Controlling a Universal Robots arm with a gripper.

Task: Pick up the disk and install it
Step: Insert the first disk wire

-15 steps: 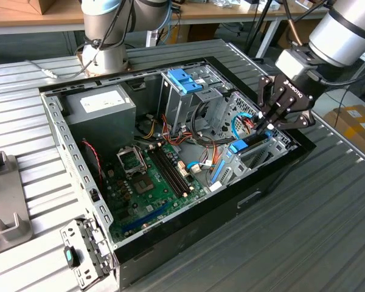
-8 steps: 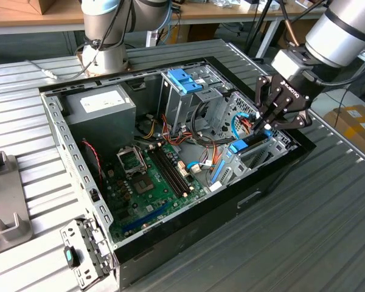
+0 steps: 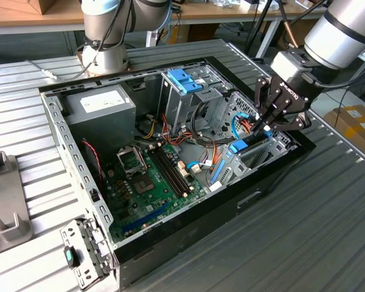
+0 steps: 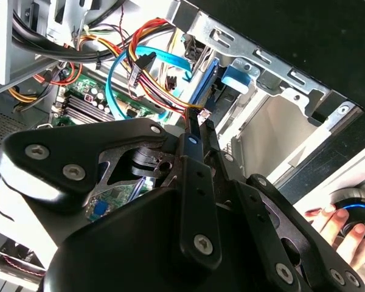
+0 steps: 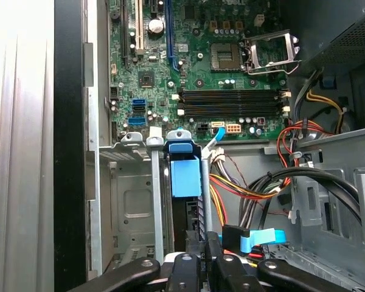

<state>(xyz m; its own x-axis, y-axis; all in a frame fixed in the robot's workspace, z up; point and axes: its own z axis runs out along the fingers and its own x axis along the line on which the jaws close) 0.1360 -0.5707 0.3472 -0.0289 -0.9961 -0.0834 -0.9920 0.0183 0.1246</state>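
Note:
The disk (image 3: 239,146) stands on edge in a slot of the metal drive bay at the end of the open computer case on the exterior view's right. Its bright blue plastic end tab (image 5: 185,173) points toward the motherboard, with the dark body behind it between the bay's rails. In the second wrist view the blue tab (image 4: 236,76) lies beyond the fingertips. My gripper (image 3: 264,126) is down over the disk's far end, its fingers nearly shut. Whether the tips touch the disk is hidden.
A bundle of red, orange and blue cables (image 3: 198,143) runs beside the bay. The tall cage with a blue bracket (image 3: 185,79) and the grey power-supply box (image 3: 100,106) stand further in, the motherboard (image 3: 152,179) on the floor. A person's hand (image 4: 334,225) rests on a device outside the case.

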